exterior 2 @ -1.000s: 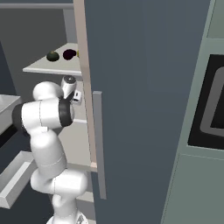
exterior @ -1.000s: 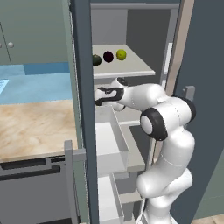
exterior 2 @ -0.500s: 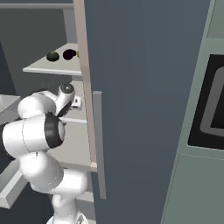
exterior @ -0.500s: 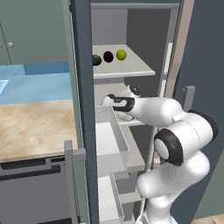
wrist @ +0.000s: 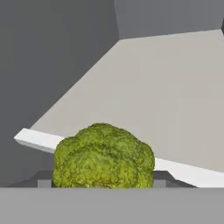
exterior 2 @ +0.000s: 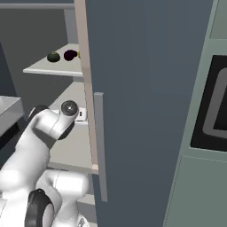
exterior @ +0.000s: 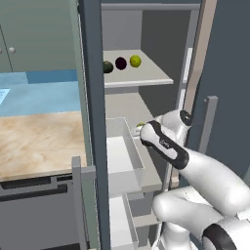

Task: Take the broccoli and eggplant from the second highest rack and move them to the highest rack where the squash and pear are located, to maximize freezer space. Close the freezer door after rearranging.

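The broccoli (wrist: 103, 156) is a bumpy, yellow-green head with a rounded, clumped crown, and in the hand view it sits at the bottom, between the gripper's (wrist: 101, 183) two dark finger tips, which flank its lower sides. The jaws stand wide around it; whether they press on it cannot be told. Beyond it lies a flat, matte grey shelf (wrist: 175, 100) with a pale front lip and smooth dark walls.

The left base view shows what the hand view lacks: the higher rack (exterior: 146, 78), a plain pale slab carrying three small round items, a dark green one (exterior: 108, 67), a deep purple one (exterior: 121, 63) and a yellow one (exterior: 135, 61). A white open drawer (exterior: 123, 154) sits below.

The right base view adds the tall, smooth slate freezer door (exterior 2: 142, 106) with its grey bar handle (exterior 2: 100, 146), standing open.
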